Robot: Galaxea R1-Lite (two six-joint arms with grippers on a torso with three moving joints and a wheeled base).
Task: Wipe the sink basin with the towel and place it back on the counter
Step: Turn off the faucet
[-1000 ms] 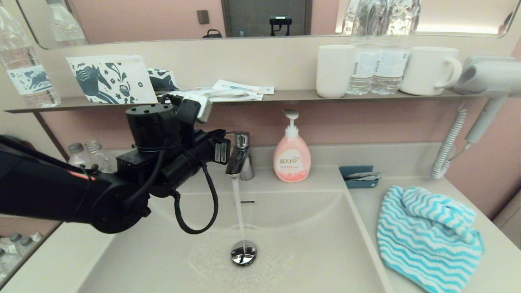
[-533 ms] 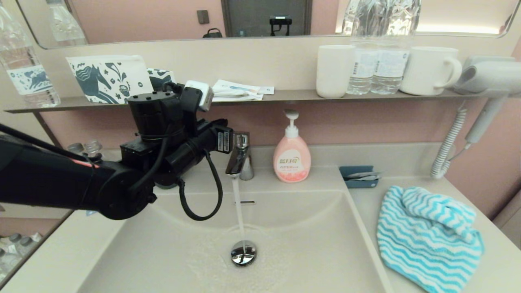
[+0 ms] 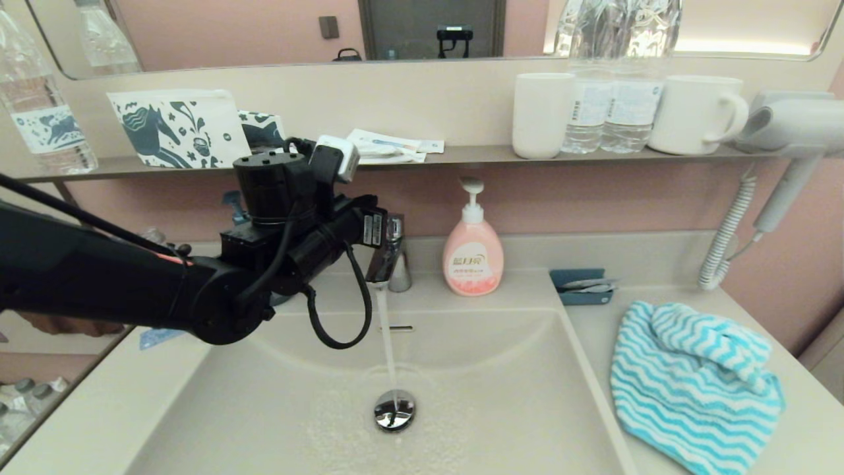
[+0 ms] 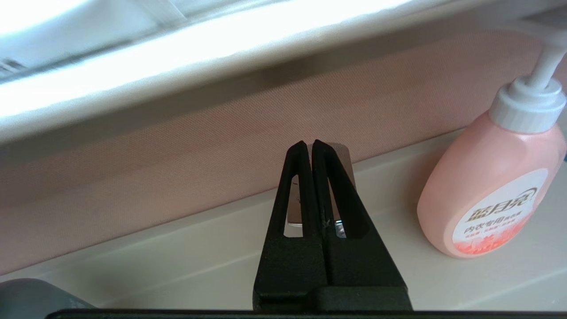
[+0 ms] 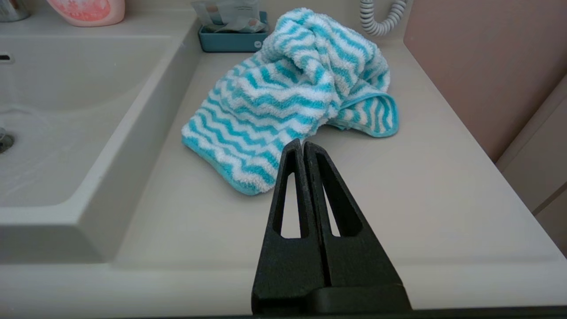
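Pressing clenched fingers against the faucet (image 3: 390, 254) handle, the left gripper (image 4: 308, 146) needed a gentle push to stop the water, while the towel (image 3: 692, 379) lay on the right counter (image 3: 801, 439) by the right gripper (image 5: 303, 144), also clenched.

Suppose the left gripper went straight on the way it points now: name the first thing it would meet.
Most likely the chrome faucet. In the wrist view the left gripper, fingers shut, has the faucet's metal right behind its tips, with the pink wall beyond. Whether they already touch is unclear. The soap bottle stands off to one side.
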